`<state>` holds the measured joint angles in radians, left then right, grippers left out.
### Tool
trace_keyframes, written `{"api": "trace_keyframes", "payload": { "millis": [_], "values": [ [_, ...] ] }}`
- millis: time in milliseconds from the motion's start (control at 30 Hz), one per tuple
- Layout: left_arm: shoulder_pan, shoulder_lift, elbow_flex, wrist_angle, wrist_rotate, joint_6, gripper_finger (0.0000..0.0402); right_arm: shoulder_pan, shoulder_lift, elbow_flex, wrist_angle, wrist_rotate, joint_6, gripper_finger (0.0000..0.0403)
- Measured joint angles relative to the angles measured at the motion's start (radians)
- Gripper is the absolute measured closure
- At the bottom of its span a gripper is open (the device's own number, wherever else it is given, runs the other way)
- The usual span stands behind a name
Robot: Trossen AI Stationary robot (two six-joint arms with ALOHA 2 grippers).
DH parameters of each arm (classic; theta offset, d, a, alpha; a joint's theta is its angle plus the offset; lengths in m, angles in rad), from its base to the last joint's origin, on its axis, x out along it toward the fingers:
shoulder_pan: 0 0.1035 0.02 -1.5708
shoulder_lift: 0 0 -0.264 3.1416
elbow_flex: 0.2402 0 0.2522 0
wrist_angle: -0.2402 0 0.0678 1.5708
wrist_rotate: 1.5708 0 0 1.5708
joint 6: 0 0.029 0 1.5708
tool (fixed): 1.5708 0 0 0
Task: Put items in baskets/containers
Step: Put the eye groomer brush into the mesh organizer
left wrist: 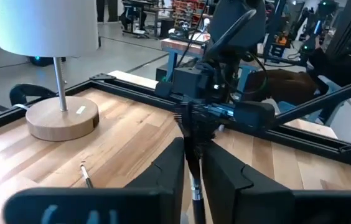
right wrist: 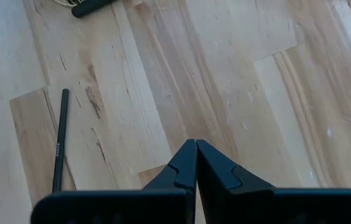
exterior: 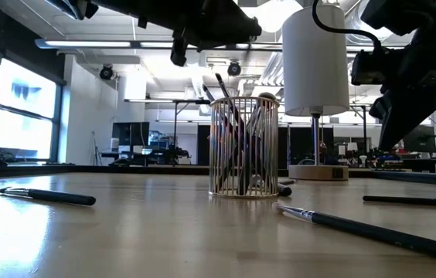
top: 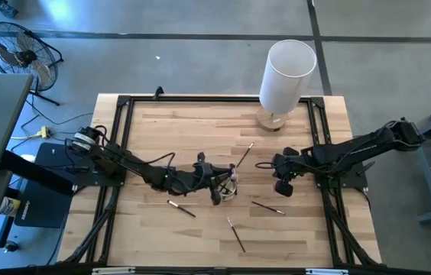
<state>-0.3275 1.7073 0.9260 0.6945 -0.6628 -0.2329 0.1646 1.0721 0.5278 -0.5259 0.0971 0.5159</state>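
A metal wire cup [exterior: 243, 147] stands near the table's middle [top: 232, 185] with several thin brushes upright in it. My left gripper [top: 218, 192] is beside and above the cup, shut on a thin dark brush [left wrist: 193, 177]. My right gripper [top: 283, 186] hovers right of the cup, shut and empty [right wrist: 195, 149]. Loose brushes lie flat on the table: one in front of my left arm [top: 181, 208], one toward the near edge [top: 236, 234], one below my right gripper [top: 267, 207], and one beyond the cup [top: 244, 155]. My left gripper pinches the dark brush between its two fingers [left wrist: 170, 168], on the handle beside the silver ferrule [left wrist: 195, 186]. The brush runs along the fingers and sticks out past their tips. Its lower end is hidden, so whether it reaches the cup cannot be told.
A tall white cylinder lamp on a round wooden base [top: 280, 72] stands at the table's far edge, right of centre. Black frame rails [top: 116, 153] run along the left and right sides. Bare wood lies toward the near edge.
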Motion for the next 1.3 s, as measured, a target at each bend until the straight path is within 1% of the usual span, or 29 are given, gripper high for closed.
{"api": "trace_keyframes", "payload": {
  "millis": [100,267,700,833,1000,1133,1233,1300],
  "values": [
    [0.000,0.000,0.000,0.000,0.003,0.000,0.0341,0.000,0.000,0.000,0.000,0.000,0.000,0.0401],
    [0.000,0.000,0.000,-0.005,0.046,-0.009,0.0337,0.000,0.000,0.000,0.000,0.000,0.000,0.0402],
    [0.001,0.000,0.000,-0.021,0.047,-0.008,0.0335,0.000,0.000,0.000,0.014,0.000,0.005,0.0402],
    [0.001,0.000,0.000,-0.055,0.044,0.000,0.0334,0.000,0.000,0.000,0.015,0.000,0.010,0.0401],
    [0.001,0.000,0.000,-0.072,0.044,0.079,0.0334,0.000,0.000,0.000,0.018,0.000,0.045,0.0401],
    [0.001,0.000,0.000,-0.069,0.054,0.197,0.0334,0.000,0.000,0.000,0.025,0.000,0.073,0.0402],
    [0.001,0.000,0.000,-0.070,0.108,0.283,0.0334,0.000,0.000,0.000,0.025,0.000,0.112,0.0401],
    [0.001,0.000,0.000,-0.069,0.140,0.315,0.0334,0.000,0.000,0.000,0.026,0.000,0.142,0.0401]
  ]
}}
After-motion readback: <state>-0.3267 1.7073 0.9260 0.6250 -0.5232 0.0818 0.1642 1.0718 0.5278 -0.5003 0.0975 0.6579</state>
